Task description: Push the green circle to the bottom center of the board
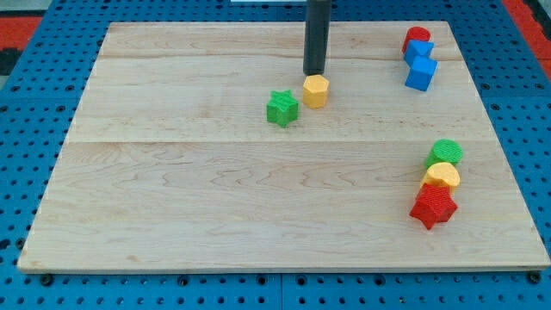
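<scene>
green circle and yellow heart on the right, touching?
Touching. The camera view shows the green circle directly above the yellow heart, their edges overlapping with no board visible between. My tip is far off, beside the yellow hexagon.

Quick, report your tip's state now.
My tip: no gripper, holding nothing, just above the yellow hexagonal block, far from the green circle block.

A: What colours sit on the far right?
B: A red circle (417, 38) and two blue blocks (421, 62).
A: And nearer, on that right side?
B: A green circle (447, 152), a yellow heart (443, 176) and a red star (433, 206), all with ribbed tops.
A: Around the middle?
B: A green star (281, 108) and a yellow hexagon (316, 89), beside the dark rod.
A: The board (215, 207)?
B: Pale wood with faint grain, lying on a blue perforated base (26, 288).
</scene>
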Robot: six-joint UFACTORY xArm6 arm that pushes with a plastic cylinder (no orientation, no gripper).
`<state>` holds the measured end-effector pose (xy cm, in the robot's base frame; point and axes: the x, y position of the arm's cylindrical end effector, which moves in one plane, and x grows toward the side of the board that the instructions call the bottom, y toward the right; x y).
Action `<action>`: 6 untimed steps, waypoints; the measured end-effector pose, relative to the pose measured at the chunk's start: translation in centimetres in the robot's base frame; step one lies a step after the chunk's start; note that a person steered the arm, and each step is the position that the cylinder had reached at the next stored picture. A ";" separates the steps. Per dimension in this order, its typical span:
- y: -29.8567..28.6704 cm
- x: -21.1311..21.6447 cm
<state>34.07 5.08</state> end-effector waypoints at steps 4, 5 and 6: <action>6.6 8.3; 4.8 10.1; 5.6 10.0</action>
<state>44.11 10.66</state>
